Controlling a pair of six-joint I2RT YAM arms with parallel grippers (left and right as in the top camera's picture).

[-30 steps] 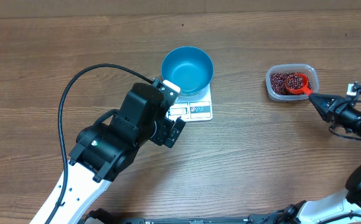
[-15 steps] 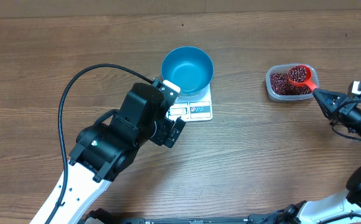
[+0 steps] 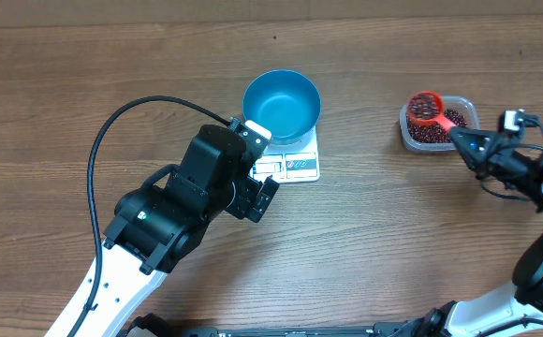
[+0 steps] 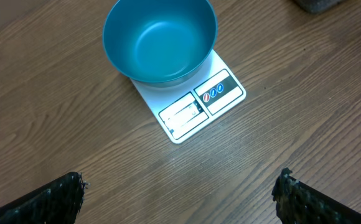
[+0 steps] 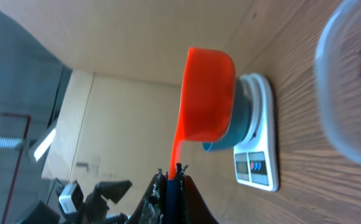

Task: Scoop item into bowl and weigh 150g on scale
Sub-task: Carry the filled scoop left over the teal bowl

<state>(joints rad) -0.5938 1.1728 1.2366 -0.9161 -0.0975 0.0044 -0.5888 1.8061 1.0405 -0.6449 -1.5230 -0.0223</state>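
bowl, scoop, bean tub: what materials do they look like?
Bowl: likely plastic, blue, smooth semi-gloss, with a soft sheen inside and uniform colour. Scoop: likely moulded plastic, orange-red and slightly glossy, with a thin handle that seems to be one piece with the cup. Tub: clear plastic, probably thin-walled; the beans tint its see-through wall in the right wrist view.

Wooden table: white scale near centre, clear tub well apart.
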